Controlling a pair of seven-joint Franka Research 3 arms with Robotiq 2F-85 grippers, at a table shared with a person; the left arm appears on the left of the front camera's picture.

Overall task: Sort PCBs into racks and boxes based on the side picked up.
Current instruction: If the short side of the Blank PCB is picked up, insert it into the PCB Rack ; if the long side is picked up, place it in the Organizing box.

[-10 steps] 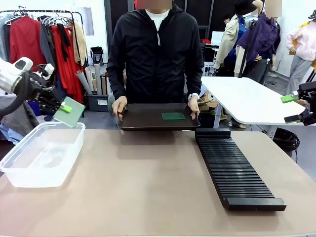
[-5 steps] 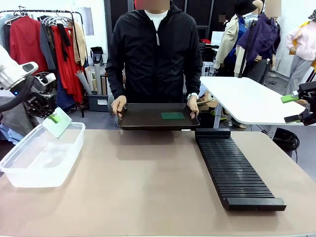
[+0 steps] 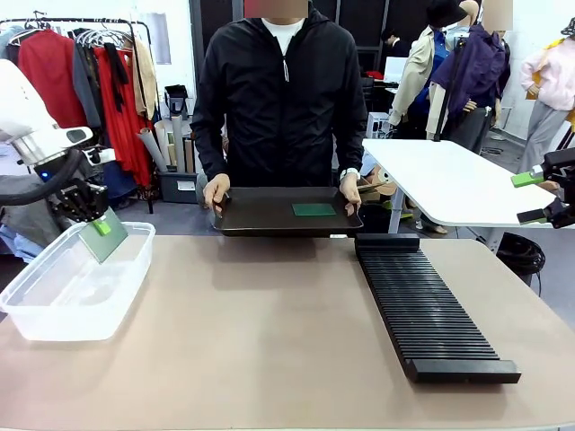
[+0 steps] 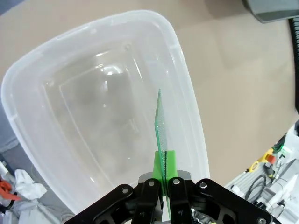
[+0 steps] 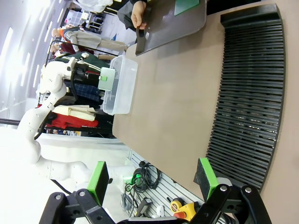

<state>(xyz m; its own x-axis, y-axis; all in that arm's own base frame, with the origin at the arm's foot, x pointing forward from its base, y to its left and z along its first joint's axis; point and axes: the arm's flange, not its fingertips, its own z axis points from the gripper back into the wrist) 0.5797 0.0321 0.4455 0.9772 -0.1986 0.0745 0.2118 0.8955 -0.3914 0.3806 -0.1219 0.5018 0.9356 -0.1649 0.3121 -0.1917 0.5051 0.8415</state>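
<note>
- Left gripper (image 3: pixel 97 224): clamped tight on one edge of a PCB (image 3: pixel 106 239), green pads pressed to both faces; the left wrist view shows the board edge-on between the fingers.
- PCB, held: tilted, hanging over the open mouth of the clear box (image 3: pixel 56 316) at its far end, close to one long wall. Whether it touches the plastic cannot be told.
- Clear box: stands on the left part of the table (image 3: pixel 269 332), nothing visible inside.
- Right gripper (image 3: pixel 540 197): jaws spread wide, nothing between them, raised off the table's right edge, well apart from the boards.
- Black rack (image 3: pixel 431 314): lies lengthwise on the right part of the table, visible slots unfilled.
- Tray (image 3: pixel 260 215): dark, shallow, held at the table's far edge by the person's hands (image 3: pixel 216 190), one at each end.
- Second PCB (image 3: pixel 314 210): flat on the tray, right of its middle, dark green face up.
</note>
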